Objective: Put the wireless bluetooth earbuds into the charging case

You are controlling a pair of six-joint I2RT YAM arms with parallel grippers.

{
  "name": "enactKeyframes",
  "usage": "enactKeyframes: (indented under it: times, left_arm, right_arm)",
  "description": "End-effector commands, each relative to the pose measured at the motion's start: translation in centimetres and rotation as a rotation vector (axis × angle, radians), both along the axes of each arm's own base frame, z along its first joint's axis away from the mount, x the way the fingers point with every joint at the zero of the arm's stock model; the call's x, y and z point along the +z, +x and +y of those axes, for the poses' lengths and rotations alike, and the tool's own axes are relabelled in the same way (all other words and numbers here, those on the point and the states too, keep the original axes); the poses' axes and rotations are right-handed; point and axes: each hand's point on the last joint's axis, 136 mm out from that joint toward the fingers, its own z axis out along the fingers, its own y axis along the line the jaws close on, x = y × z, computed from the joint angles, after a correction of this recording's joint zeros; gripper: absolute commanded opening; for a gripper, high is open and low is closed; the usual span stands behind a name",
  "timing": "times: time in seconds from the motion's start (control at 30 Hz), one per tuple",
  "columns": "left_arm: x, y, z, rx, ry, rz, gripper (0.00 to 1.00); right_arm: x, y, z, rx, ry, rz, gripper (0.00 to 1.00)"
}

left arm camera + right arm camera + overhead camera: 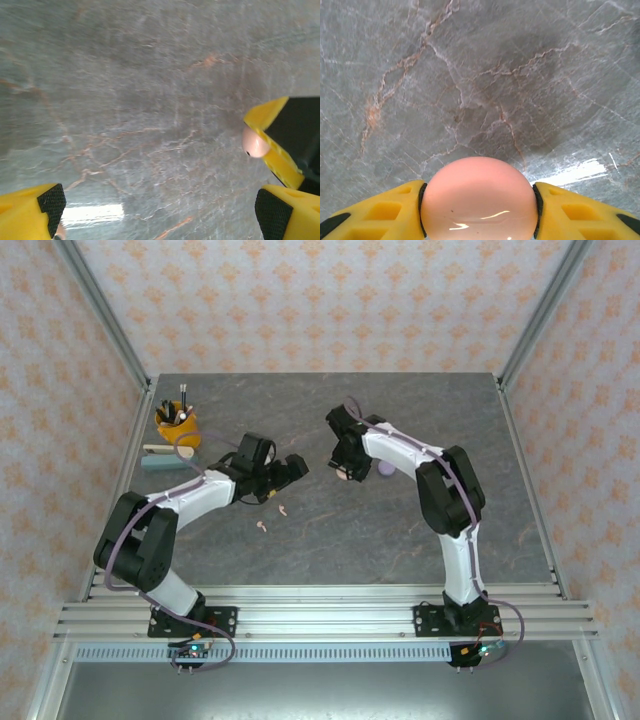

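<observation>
Found the right gripper clenched on the round pink case, squeezing it from both sides, lid apparently down. Could not tell whether the case sat on the desk or hung just above it. Found the left gripper spread wide, grasping nothing, just to the left of the case and pointed toward it. Spotted a pale pink earbud loose on the desk, near the case on its left and toward the arm bases, and a second earbud slightly farther off the same way. Noted a lilac case just to the right of the pink one, and a yellow cup of pens well to the left of it. Judged the step in hand as steadying the case ahead of loading, with both pink earbuds not yet in. Reckoned the next move called for getting the lid up while holding the case firm, then a very fine pinch on the nearer earbud, tiny beside the case and likely to slip, and lining its stem up with a socket
</observation>
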Motion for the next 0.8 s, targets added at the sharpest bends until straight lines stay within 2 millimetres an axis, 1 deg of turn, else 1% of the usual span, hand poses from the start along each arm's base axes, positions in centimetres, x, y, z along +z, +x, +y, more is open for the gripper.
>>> enactKeyframes:
  times: [0.0, 0.13, 0.37, 0.5, 0.6, 0.77]
  left_arm:
    - [2.0, 1.7, -2.2, -0.036, -0.075, -0.148, 0.99]
    - [1.7, 2.0, -3.9, -0.071, -0.091, -0.206, 0.99]
    - [1.2, 3.1, -6.1, -0.085, -0.136, -0.279, 0.95]
    - [0.0, 3.6, -7.0, -0.087, -0.159, -0.281, 0.89]
    - [-0.8, 4.0, -7.2, -0.076, -0.168, -0.283, 0.83]
    - [-1.3, 4.8, -7.7, -0.065, -0.193, -0.301, 0.75]
  right_arm:
    - [3.1, 1.5, 0.6, -0.053, 0.082, -0.063, 0.5]
    - [3.4, 2.1, 0.8, -0.094, 0.144, -0.066, 0.5]
    - [4.4, 3.1, 1.3, -0.145, 0.229, -0.075, 0.5]
    - [4.8, 3.5, 1.7, -0.168, 0.273, -0.07, 0.5]
    - [4.7, 3.6, 2.0, -0.177, 0.297, -0.059, 0.5]
    - [4.5, 3.5, 2.2, -0.197, 0.329, -0.042, 0.49]
